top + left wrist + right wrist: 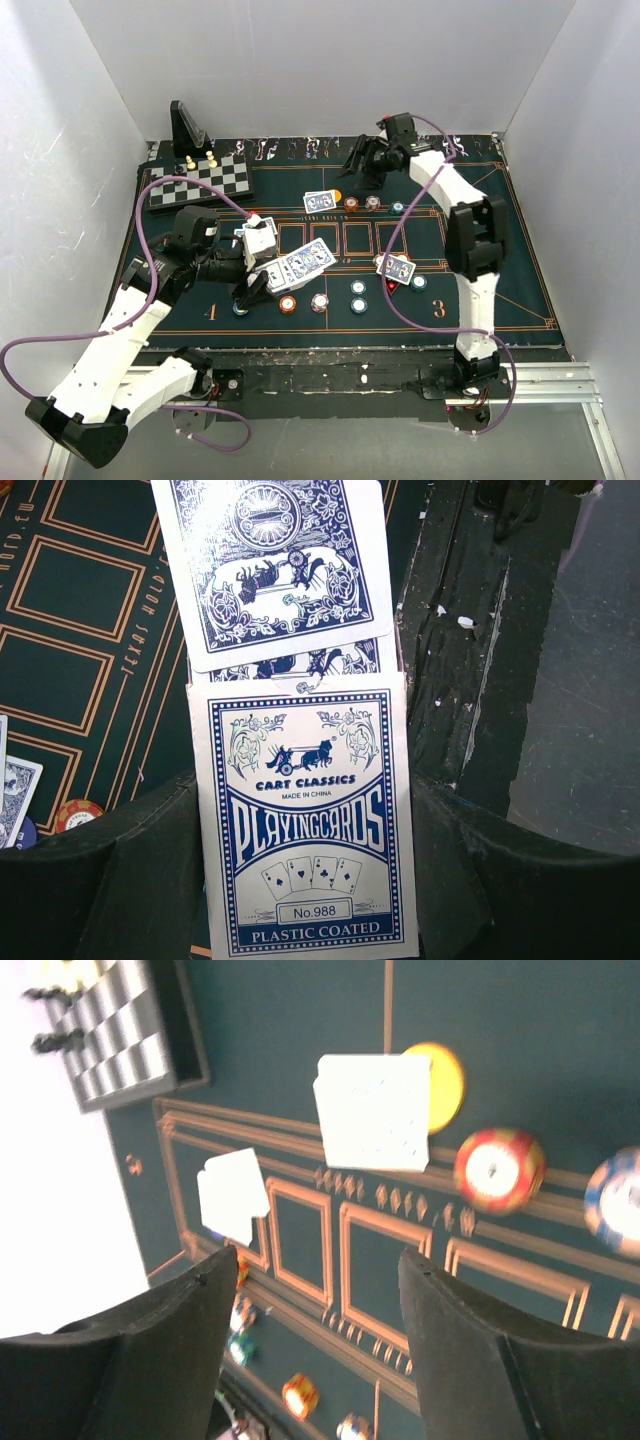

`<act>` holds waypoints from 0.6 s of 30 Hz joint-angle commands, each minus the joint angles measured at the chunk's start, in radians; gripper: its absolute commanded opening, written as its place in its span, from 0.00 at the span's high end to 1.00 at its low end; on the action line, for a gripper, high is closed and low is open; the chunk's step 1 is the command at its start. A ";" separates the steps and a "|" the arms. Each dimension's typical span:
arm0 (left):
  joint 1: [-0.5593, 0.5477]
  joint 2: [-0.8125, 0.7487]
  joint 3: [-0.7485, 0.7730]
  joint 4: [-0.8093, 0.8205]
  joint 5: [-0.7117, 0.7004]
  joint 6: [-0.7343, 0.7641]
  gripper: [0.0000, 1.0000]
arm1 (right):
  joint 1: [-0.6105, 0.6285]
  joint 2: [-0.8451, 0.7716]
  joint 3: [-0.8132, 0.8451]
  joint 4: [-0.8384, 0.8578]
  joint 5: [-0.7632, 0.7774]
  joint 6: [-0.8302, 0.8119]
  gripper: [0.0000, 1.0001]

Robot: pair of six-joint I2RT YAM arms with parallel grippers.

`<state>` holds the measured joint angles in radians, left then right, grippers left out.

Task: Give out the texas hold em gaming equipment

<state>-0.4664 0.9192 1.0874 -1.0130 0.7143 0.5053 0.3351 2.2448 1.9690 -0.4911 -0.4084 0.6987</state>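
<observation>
Cards and chips lie at several spots on the table; my left hand grips the deck, right hand gapes empty. I judge dealing partly done.

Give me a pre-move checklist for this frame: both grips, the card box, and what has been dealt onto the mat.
1. Grip: ok, the left gripper is shut on the sides of the card box.
2. Box contents secure: not ok, the top card sticks out tilted and might slip.
3. Free hand: ok, the right gripper has open jaws with nothing between them.
4. Far seat: ok, the far card pile lies flat on the mat, overlapping the yellow disc.
5. Seat 3: ok, the cards by the number 3 lie on the mat.
6. Seat 4: cannot tell whether the fanned cards rest on the mat or hang from the box.
</observation>
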 commanded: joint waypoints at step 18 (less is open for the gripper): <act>0.005 -0.010 0.037 -0.001 0.016 0.018 0.97 | 0.208 -0.896 -0.713 0.180 -0.391 0.088 0.12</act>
<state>-0.4664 0.9203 1.0874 -1.0176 0.7139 0.5133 0.4877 1.3682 1.2636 -0.2398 -0.7818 0.8364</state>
